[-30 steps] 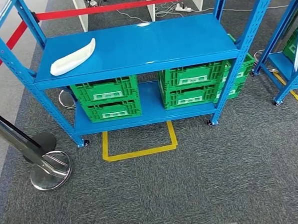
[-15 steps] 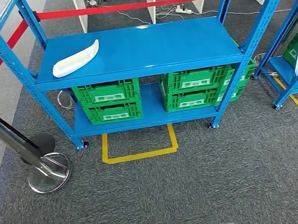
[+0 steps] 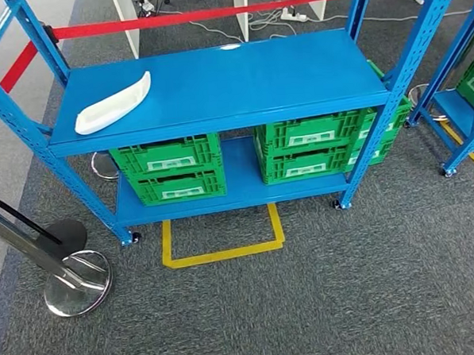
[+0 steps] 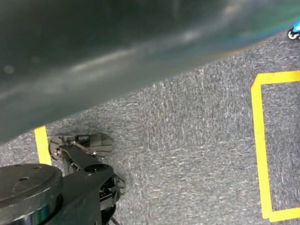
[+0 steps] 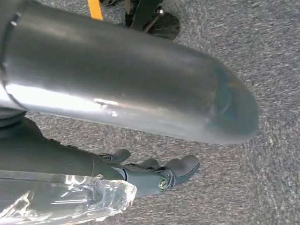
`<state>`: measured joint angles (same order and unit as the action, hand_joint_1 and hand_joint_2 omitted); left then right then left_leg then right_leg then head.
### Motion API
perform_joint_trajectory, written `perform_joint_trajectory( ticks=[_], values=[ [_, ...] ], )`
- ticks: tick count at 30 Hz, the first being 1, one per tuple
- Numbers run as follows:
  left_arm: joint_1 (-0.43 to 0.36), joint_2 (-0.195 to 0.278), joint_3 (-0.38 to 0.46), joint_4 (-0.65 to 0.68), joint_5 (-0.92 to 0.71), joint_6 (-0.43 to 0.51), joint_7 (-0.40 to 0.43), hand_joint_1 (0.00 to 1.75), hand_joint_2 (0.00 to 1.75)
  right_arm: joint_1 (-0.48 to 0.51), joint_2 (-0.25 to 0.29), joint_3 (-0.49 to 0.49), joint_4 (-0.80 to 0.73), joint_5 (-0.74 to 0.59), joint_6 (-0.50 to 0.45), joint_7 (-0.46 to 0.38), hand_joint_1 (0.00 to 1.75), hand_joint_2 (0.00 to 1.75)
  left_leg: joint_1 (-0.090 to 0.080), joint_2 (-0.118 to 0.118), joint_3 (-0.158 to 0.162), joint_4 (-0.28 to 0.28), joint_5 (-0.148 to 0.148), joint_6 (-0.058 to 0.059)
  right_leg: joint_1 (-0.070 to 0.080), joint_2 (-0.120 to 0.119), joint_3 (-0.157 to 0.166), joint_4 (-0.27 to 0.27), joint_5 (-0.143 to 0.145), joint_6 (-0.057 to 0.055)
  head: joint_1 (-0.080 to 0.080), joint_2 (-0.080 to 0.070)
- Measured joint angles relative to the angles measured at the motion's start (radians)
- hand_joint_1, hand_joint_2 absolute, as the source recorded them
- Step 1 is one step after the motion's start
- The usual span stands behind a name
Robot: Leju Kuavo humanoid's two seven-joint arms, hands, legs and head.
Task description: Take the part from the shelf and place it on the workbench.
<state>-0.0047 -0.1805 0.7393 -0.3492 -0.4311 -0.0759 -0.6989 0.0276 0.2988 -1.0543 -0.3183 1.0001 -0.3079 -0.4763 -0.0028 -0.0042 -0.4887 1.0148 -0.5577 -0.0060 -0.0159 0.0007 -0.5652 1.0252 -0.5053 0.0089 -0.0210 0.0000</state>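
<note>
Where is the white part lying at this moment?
In the head view, the white part lies on the blue shelf's top board, near its left end, above the left green crates.

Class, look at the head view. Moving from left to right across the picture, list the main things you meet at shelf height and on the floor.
Chrome stanchion base → white part on the top shelf → left green crates → yellow floor marking → right green crates → second blue rack.
</note>
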Motion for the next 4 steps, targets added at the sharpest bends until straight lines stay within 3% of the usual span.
perform_joint_trajectory(
  ticks=[1,3,4],
  values=[
    [-0.001,0.000,0.000,0.000,0.000,0.000,0.000,0.00,0.00,0.000,0.000,0.000,-0.001,0.000,0.000,0.000,0.00,0.00,0.001,0.001,-0.019,0.039,-0.020,-0.005,-0.002,-0.001,0.005,-0.002,-0.003,-0.006,-0.001,0.000],
    [-0.001,0.000,0.000,0.000,0.000,0.001,0.000,0.00,0.00,-0.001,0.000,-0.001,-0.003,0.000,0.000,0.000,0.00,0.00,0.004,0.001,-0.095,0.175,-0.072,-0.014,-0.002,-0.002,0.014,-0.003,-0.013,-0.013,-0.003,0.000],
    [-0.001,0.000,0.000,0.000,0.000,0.001,0.000,0.00,0.00,-0.001,0.000,-0.001,-0.003,0.000,0.000,0.000,0.00,0.00,0.005,0.001,-0.119,0.216,-0.086,-0.015,-0.002,-0.003,0.016,-0.003,-0.015,-0.014,-0.003,0.000]
  ],
)
